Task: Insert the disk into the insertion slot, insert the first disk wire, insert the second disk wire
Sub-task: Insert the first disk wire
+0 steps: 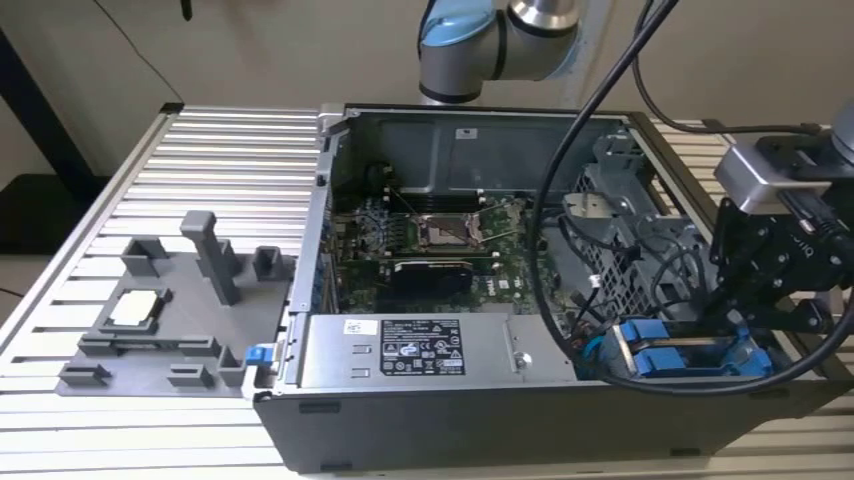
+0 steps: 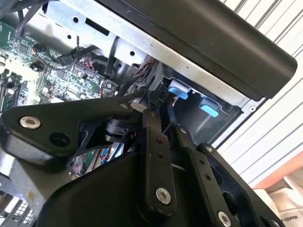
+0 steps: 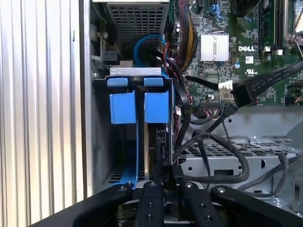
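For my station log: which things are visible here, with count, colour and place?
Metal computer case: one, grey, on the table.
Slatted aluminium table: one, silver, under the case.
Circuit board: one, green, inside the case.
Stickered metal box: one, grey, inside the case.
Rectangular drive bay: one, grey with blue fittings, inside the case.
Cables: several, black, inside the case.
Plastic fixture tray: one, grey, exterior view's left.
Gripper: one, black, at the drive bay.

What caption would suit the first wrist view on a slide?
The pincer close to the grey drive bay with blue tabs, black cables and the circuit board alongside.
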